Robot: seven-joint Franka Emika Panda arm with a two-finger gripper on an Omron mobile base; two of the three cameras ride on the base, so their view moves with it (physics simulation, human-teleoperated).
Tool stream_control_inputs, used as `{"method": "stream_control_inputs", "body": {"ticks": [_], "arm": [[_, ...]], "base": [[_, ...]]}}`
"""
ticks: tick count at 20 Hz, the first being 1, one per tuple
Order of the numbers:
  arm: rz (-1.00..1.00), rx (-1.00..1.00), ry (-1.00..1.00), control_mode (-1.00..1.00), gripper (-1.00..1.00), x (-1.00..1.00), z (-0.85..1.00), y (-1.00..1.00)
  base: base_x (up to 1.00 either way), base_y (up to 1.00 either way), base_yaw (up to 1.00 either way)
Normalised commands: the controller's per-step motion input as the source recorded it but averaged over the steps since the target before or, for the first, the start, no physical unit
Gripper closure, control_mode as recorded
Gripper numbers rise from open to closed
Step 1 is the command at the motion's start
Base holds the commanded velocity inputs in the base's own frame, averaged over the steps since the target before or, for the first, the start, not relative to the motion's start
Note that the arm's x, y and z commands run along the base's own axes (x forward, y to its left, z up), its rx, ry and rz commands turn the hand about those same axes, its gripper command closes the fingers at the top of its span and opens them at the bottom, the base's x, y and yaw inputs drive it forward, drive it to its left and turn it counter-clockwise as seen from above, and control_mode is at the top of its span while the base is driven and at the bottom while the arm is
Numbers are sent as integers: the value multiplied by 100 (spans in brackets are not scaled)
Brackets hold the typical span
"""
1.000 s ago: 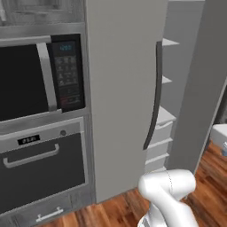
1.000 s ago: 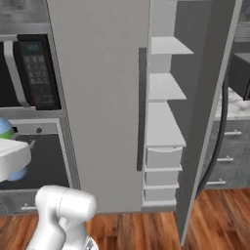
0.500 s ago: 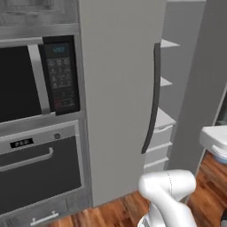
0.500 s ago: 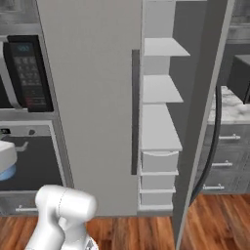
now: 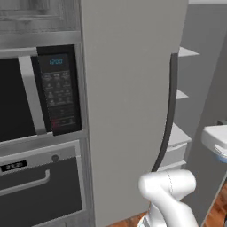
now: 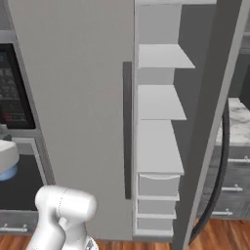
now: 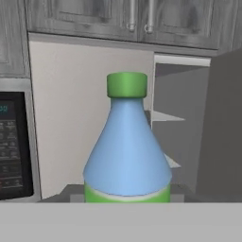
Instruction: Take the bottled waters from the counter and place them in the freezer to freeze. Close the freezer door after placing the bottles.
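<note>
One blue plastic bottle with a green cap (image 7: pixel 126 146), conical shoulder and a green band low on its body, fills the centre of our hand view, standing upright. We take the gripper as closed on this bottle; its fingertips are hidden beneath the bottle. In the right base view, the narrow dark-grey freezer door (image 6: pixel 207 122) with its long dark curved handle stands open at right, exposing flat white shelves (image 6: pixel 158 102) and drawers. A black microwave control panel (image 5: pixel 57 91) sits mid-left.
</note>
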Motion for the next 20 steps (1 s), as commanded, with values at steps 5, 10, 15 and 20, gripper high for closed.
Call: {"method": "stream_control_inputs", "body": {"ticks": [5,10,15,20], "arm": [[0,0,0,100,100,0,0,0],[0,0,0,100,100,0,0,0],[0,0,0,100,100,0,0,0],[0,0,0,100,100,0,0,0]], "base": [[52,-31,12],[14,-68,13],[28,-47,9],[26,-46,5]]}}
